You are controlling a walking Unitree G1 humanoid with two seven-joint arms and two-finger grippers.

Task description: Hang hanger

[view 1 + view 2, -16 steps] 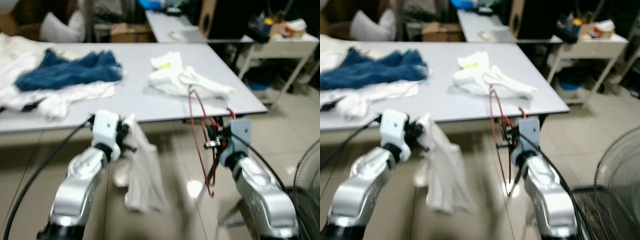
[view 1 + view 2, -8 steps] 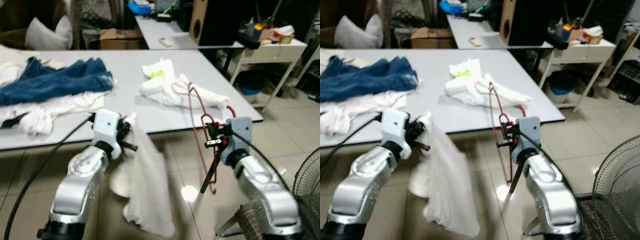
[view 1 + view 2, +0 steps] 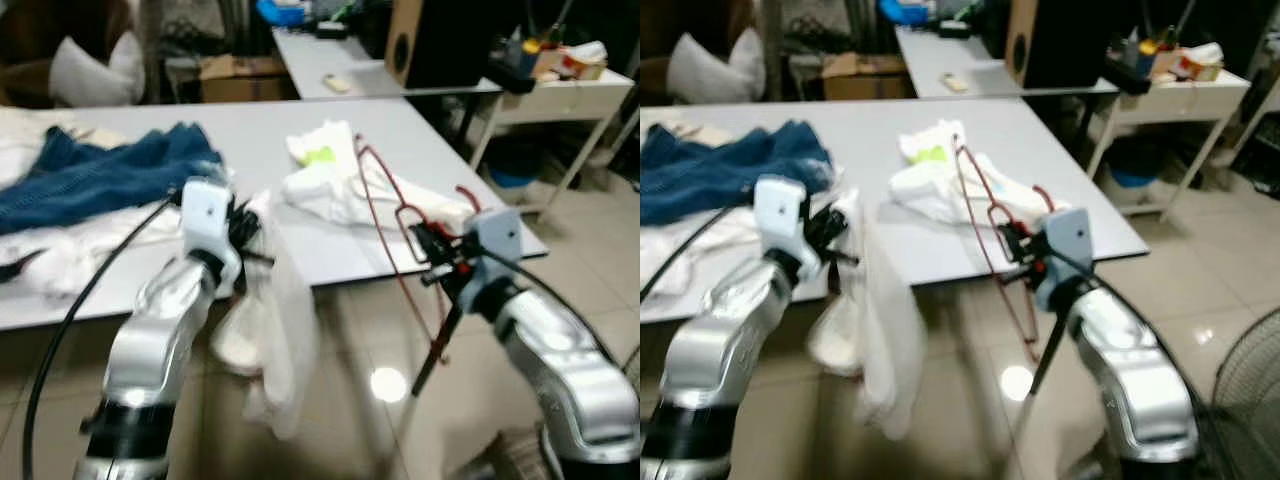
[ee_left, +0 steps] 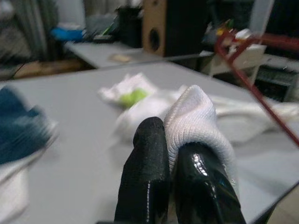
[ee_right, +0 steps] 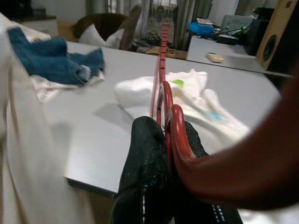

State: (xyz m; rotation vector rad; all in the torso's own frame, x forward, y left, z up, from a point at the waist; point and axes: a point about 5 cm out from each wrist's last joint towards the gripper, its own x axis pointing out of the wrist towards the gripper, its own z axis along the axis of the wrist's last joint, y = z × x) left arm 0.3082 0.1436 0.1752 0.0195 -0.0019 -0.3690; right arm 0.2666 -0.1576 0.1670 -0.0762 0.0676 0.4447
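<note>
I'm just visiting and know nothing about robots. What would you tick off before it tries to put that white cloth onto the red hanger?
1. Right gripper shut on the red hanger: ok; the right wrist view shows the wire pinched between its fingers.
2. Left gripper shut on the white garment: ok; the left wrist view shows knit fabric clamped between its fingers.
3. Garment hanging free of the grey table: ok; it dangles past the table's front edge.
4. Garment opening found for the hanger: cannot tell; the cloth hangs bunched and blurred.
5. Hanger clear of the white clothes pile on the table: cannot tell; they overlap in the head views.
</note>
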